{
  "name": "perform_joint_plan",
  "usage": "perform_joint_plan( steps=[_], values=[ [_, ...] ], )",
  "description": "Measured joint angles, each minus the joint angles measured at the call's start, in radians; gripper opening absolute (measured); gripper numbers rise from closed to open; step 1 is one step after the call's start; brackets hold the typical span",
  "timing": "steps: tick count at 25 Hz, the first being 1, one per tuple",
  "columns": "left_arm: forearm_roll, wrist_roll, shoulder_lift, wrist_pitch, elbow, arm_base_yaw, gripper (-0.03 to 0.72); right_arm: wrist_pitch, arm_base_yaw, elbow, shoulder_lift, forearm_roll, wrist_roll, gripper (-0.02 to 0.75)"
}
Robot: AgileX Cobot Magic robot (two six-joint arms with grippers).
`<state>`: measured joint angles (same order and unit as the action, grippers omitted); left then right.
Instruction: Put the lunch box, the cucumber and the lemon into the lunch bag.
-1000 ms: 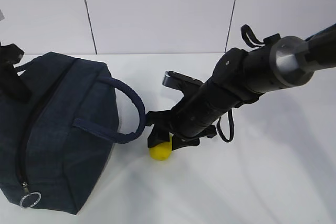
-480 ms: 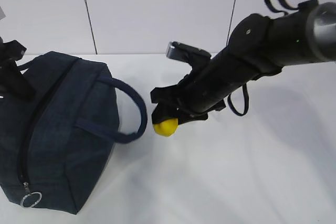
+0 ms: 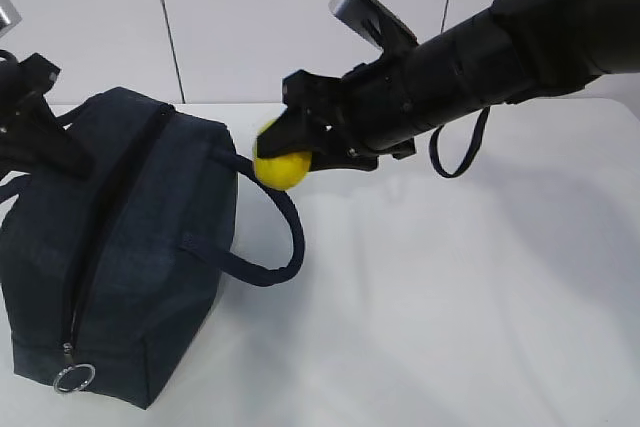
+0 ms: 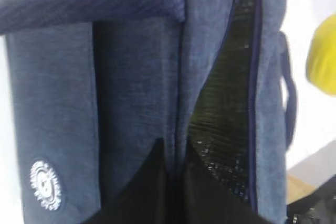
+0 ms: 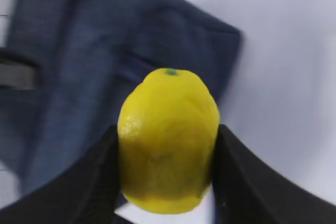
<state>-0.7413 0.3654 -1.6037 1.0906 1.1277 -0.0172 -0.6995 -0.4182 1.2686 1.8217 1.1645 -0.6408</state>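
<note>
The yellow lemon (image 3: 281,165) hangs in the air with my right gripper (image 3: 290,152) shut on it, just right of the top edge of the navy lunch bag (image 3: 130,247). In the right wrist view the lemon (image 5: 168,140) fills the gap between the black fingers (image 5: 89,182), with the bag (image 5: 105,51) beyond it. My left gripper (image 4: 176,145) is shut on the fabric edge of the bag's zipper opening (image 4: 226,103), which gapes and shows a dark, glinting inside. The lunch box and the cucumber are out of view.
The bag's loop handle (image 3: 270,237) hangs in an arc at its right side, below the lemon. A metal ring pull (image 3: 75,378) hangs at the bag's near end. A white tiled wall (image 3: 300,17) stands behind.
My right gripper has lifted the lemon off the table and carried it up and left to the bag's top edge. The bag's top has risen slightly in the left gripper's hold.
</note>
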Motion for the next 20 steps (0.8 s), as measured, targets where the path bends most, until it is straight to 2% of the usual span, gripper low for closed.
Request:
perform_joint_plan(
  steps=[5,8,15,20],
  values=[
    [-0.038,0.029,0.0,0.027,0.0,0.0,-0.004,-0.079,0.0,0.0,0.0,0.364,-0.272,0.363],
    [-0.063,0.045,0.0,0.038,0.0,0.0,-0.004,-0.083,-0.015,0.0,0.0,0.495,-0.367,0.363],
    [-0.097,0.061,0.0,0.044,0.0,0.0,-0.004,-0.037,-0.107,0.0,0.02,0.574,-0.563,0.363],
    [-0.105,0.061,0.0,0.05,0.0,0.0,-0.004,-0.025,-0.129,0.0,0.092,0.585,-0.635,0.363]
  ],
)
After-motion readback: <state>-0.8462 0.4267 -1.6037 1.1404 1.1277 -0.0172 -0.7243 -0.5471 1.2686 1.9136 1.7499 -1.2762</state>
